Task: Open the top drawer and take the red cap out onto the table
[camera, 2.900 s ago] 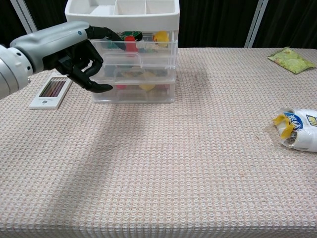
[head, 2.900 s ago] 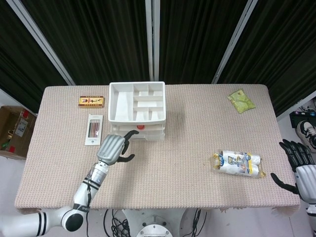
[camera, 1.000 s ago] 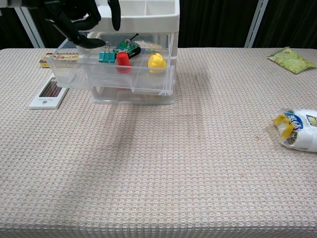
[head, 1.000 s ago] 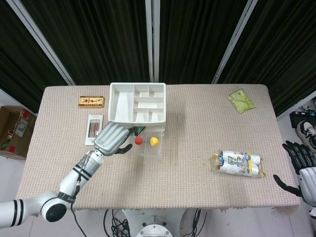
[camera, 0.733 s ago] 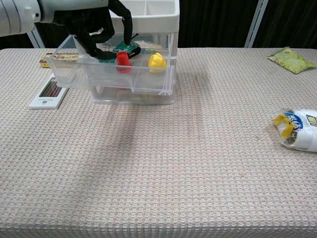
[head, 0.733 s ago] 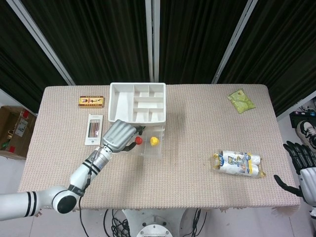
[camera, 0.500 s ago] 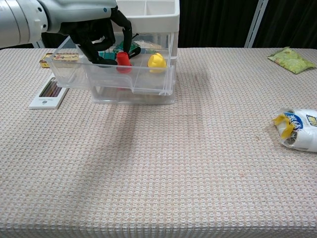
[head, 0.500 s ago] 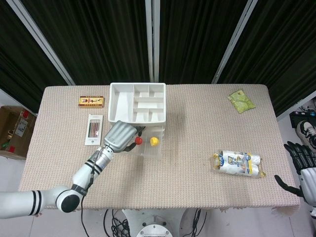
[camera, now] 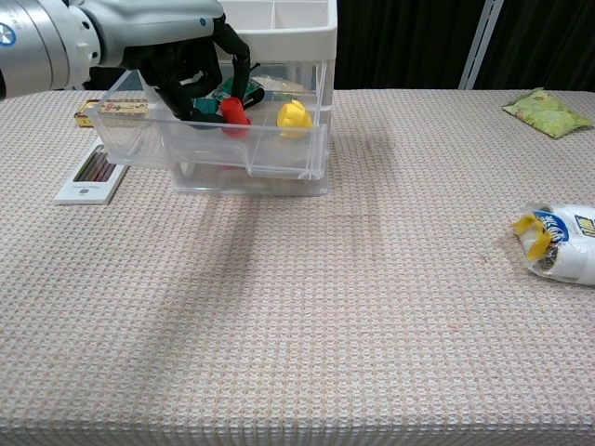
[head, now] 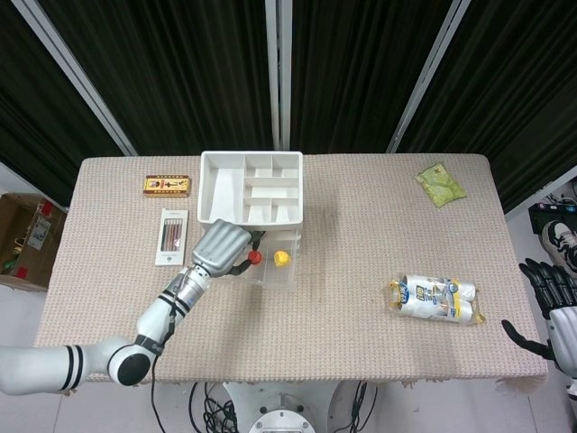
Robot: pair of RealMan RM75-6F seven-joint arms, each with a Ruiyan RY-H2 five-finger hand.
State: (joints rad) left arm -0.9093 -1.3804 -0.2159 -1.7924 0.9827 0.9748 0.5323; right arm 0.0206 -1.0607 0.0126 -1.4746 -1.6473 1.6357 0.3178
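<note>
With the top drawer (camera: 218, 139) pulled out, the left hand (camera: 191, 74) reaches into it, its dark fingers (camera: 240, 65) curled around the red cap (camera: 233, 112) left of the yellow piece (camera: 295, 114), though a firm pinch cannot be confirmed, so it should secure its grip before lifting straight up.

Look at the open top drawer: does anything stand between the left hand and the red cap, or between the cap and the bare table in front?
Nothing separates the left hand from the red cap; its fingers are right at it. The top drawer has a clear front wall between the cap and the table, so the cap must be lifted over it.
</note>
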